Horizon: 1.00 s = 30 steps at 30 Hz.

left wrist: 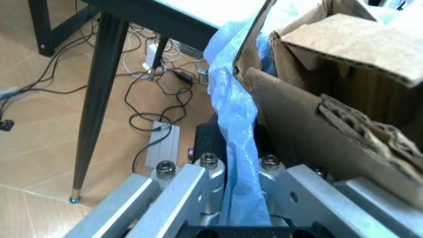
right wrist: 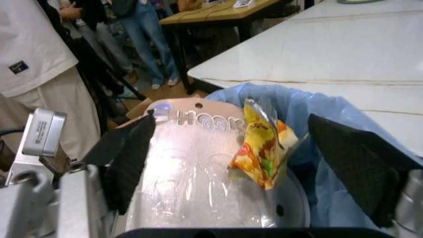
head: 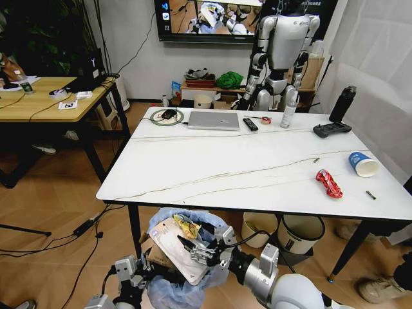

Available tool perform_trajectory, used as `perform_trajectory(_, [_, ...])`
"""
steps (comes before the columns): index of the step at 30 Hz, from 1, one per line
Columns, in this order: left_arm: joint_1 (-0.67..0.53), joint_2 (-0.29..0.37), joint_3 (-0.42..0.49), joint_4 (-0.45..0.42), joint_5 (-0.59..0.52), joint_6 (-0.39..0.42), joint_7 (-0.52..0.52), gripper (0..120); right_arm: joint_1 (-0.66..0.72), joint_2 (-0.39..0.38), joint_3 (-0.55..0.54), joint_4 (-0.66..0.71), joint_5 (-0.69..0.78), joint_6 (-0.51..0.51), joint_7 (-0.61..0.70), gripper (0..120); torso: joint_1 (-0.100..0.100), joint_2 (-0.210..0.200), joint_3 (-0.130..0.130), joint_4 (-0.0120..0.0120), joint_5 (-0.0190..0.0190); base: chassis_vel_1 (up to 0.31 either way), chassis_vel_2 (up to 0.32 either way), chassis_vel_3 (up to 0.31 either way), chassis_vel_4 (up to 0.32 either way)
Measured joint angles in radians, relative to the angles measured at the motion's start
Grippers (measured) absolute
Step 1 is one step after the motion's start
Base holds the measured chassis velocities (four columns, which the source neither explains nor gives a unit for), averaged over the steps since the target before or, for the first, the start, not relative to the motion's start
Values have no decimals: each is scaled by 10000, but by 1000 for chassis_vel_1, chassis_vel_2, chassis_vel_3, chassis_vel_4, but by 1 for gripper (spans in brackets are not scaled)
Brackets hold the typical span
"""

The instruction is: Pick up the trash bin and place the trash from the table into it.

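Left hand [head: 129,273]: you have it clamped on the trash bin's [head: 168,293] blue bag, below the worktop's [head: 257,174] six-o'clock edge.
Right hand [head: 205,250]: spread wide over the bin, gripping nothing.
Remaining trash: red wrapper [head: 329,183] and paper cup [head: 363,164] lie toward two o'clock, nearer your right hand.

Blue-bagged trash bin [head: 183,257] – litter-stuffed, below table [head: 257,168] edge

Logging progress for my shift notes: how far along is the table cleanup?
Done: cardboard, a clear plastic pack and a yellow wrapper sit in the trash bin. In hand: left gripper clamps the bin's bag; right gripper hangs open over it. Left: red wrapper and paper cup on the table.
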Motion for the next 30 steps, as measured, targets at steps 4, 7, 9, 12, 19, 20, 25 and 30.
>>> perform_trajectory(4, [-24,8,43,67,4,0,-3,0,-223,28,619,202,-37,135,48,99,0,0,0,-1,0,0,0,0,0])
perform_trajectory(7, [-53,41,60,103,14,1,-2,0,-418,55,1166,302,10,211,235,100,0,0,0,1,0,0,0,0,0])
perform_trajectory(9, [-94,149,30,137,26,-2,-2,0,-833,100,1966,329,-85,428,320,100,0,0,0,0,0,0,0,0,0])
perform_trajectory(12, [-124,253,34,139,-40,0,-2,0,-1321,166,2733,329,-373,751,374,100,0,0,0,0,0,0,0,0,0])
perform_trajectory(19, [-254,562,123,390,-145,-12,-2,0,-3284,772,4800,-103,-1814,2244,-292,100,0,0,0,0,0,0,0,0,0])
perform_trajectory(20, [-289,616,147,435,-186,-17,-1,0,-3696,1055,5208,-205,-2127,2453,-538,100,0,0,0,-1,-3,0,0,0,0])
perform_trajectory(25, [-369,818,178,536,-206,-47,17,0,-4550,2260,6262,-574,-2848,3122,-1247,100,0,1,-1,-1,-2,0,0,0,0])
perform_trajectory(30, [-433,960,175,708,-228,-118,58,0,-5028,4179,7102,-963,-3191,3983,-2337,100,0,1,-1,-1,0,0,0,0,0])
